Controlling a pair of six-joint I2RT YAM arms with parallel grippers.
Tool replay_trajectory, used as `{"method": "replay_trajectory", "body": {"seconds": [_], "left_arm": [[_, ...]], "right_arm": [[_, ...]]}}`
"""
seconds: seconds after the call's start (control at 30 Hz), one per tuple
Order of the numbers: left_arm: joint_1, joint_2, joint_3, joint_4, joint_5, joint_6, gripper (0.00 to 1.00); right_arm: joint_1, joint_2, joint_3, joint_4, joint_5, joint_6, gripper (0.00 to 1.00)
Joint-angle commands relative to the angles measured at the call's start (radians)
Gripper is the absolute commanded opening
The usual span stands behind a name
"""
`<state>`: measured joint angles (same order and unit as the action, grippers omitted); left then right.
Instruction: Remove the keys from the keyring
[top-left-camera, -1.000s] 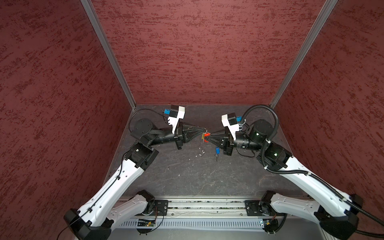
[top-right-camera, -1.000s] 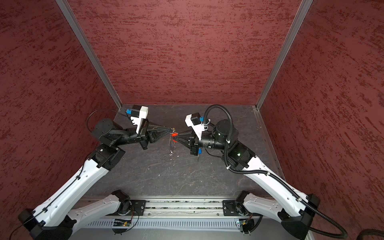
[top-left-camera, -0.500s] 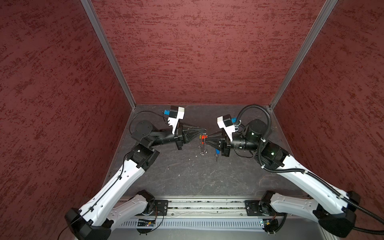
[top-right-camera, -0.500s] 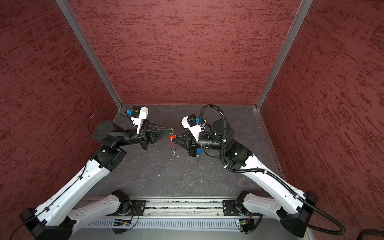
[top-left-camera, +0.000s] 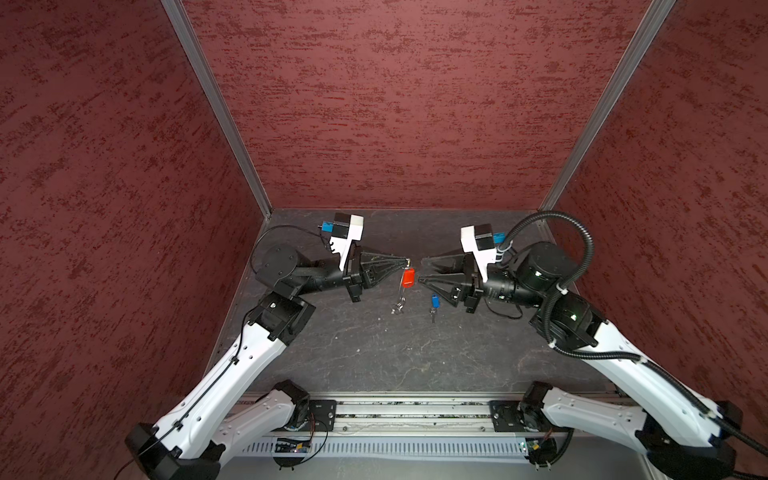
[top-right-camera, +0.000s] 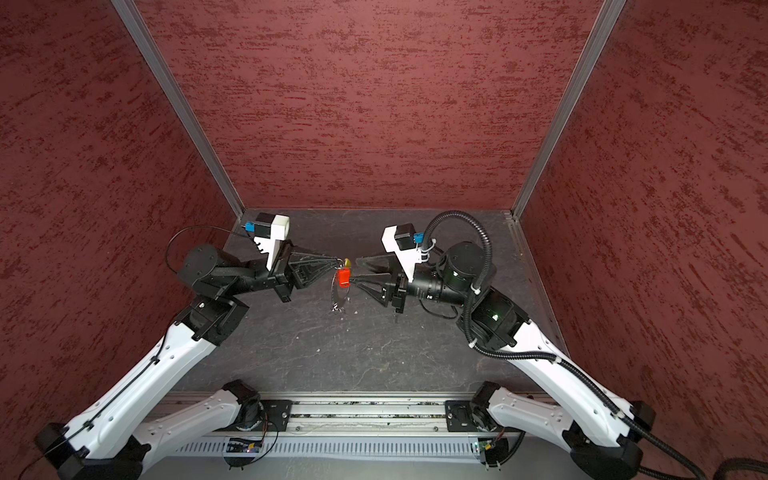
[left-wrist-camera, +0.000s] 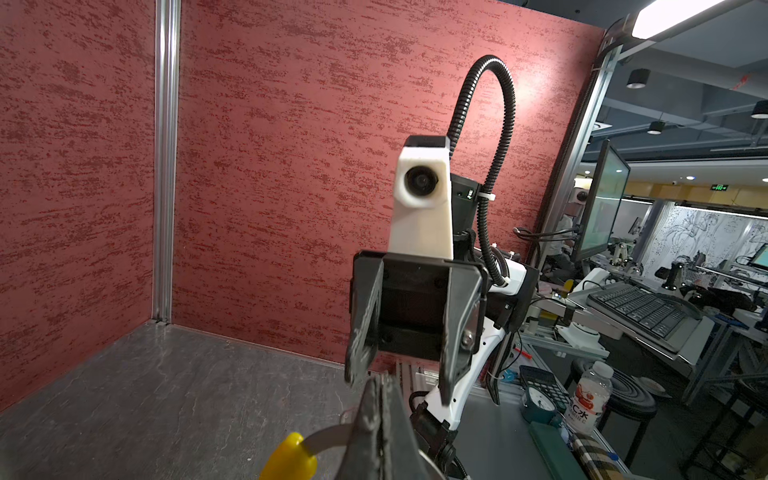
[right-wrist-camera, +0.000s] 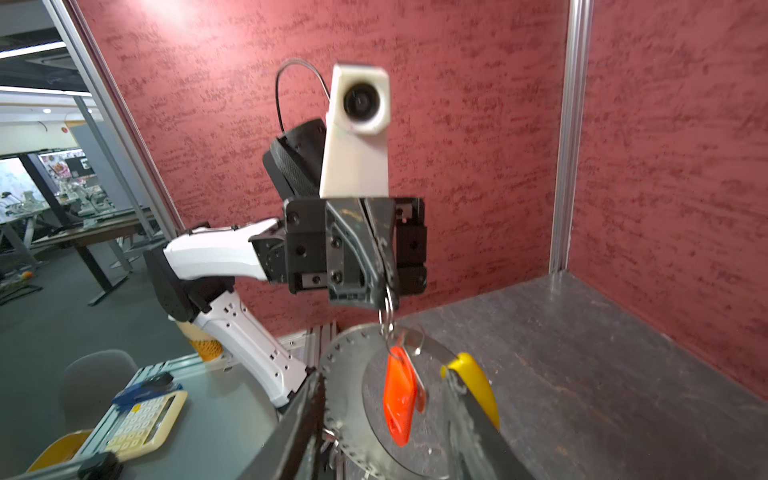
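My left gripper (top-left-camera: 408, 262) is shut on a small split ring of the keyring (right-wrist-camera: 347, 386), held up above the table. The silvery loop hangs down from it, with its yellow sleeve (right-wrist-camera: 473, 378) beside my fingers. One of the keys, the red-headed one (top-left-camera: 408, 277), dangles from that ring just under the left gripper (right-wrist-camera: 384, 291). My right gripper (top-left-camera: 421, 270) faces it, open, its fingers just short of the red key (right-wrist-camera: 399, 399), not touching it. The blue-headed key (top-left-camera: 434, 302) lies loose on the table under the right gripper. In the left wrist view the left gripper (left-wrist-camera: 378, 384) is pressed shut.
The dark grey tabletop (top-left-camera: 374, 353) is boxed in by red walls on three sides, with a metal rail (top-left-camera: 407, 415) along the front edge. Both arm bases sit on that rail.
My right gripper has opened, let go of the red key and drawn back slightly. The red key now hangs straight down from the ring. The left gripper stays shut.
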<state>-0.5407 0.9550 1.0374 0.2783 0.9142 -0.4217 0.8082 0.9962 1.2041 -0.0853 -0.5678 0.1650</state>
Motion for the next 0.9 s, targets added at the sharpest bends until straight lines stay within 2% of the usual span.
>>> {"method": "replay_trajectory", "body": {"seconds": [0.0,0.2,0.63,0.87], "left_arm": [[-0.010,-0.015,0.005,0.032,-0.001,0.006,0.00],[-0.013,-0.023,0.002,0.028,-0.010,0.011,0.00],[-0.013,-0.032,-0.013,0.032,-0.025,0.020,0.00],[-0.013,-0.031,-0.013,0.034,-0.031,0.018,0.00]], "right_arm": [[0.006,0.009,0.026,0.117,0.036,0.034,0.46],[0.006,0.077,0.056,0.148,-0.025,0.064,0.41],[0.007,0.098,0.021,0.197,-0.130,0.120,0.16],[0.008,0.108,0.011,0.203,-0.160,0.139,0.16]]}}
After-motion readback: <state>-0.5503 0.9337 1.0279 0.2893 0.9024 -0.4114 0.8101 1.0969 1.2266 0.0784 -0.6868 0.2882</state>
